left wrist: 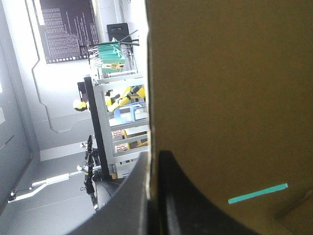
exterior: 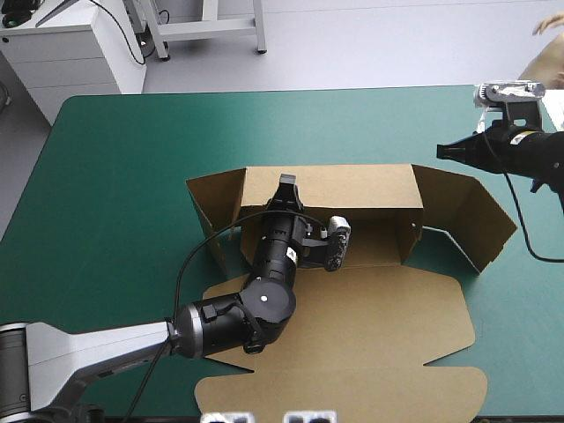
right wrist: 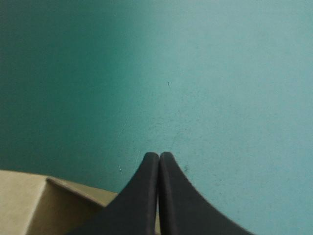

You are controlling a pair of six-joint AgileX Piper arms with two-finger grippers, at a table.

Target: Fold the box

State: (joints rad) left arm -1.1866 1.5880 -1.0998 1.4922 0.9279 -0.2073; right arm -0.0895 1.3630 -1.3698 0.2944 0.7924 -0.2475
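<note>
Lying across the middle of the teal-green worktop (exterior: 115, 176), the brown cut-cardboard box (exterior: 370, 317) has its far wall raised upright, a side flap splayed outward at each end, and its wide lid panel flat toward the near edge. The left end effector (exterior: 286, 182) pinches the far wall's top edge between its black fingers. The right end effector (exterior: 443, 152), fingers pressed together, hovers over the cover just beyond the right flap.
</note>
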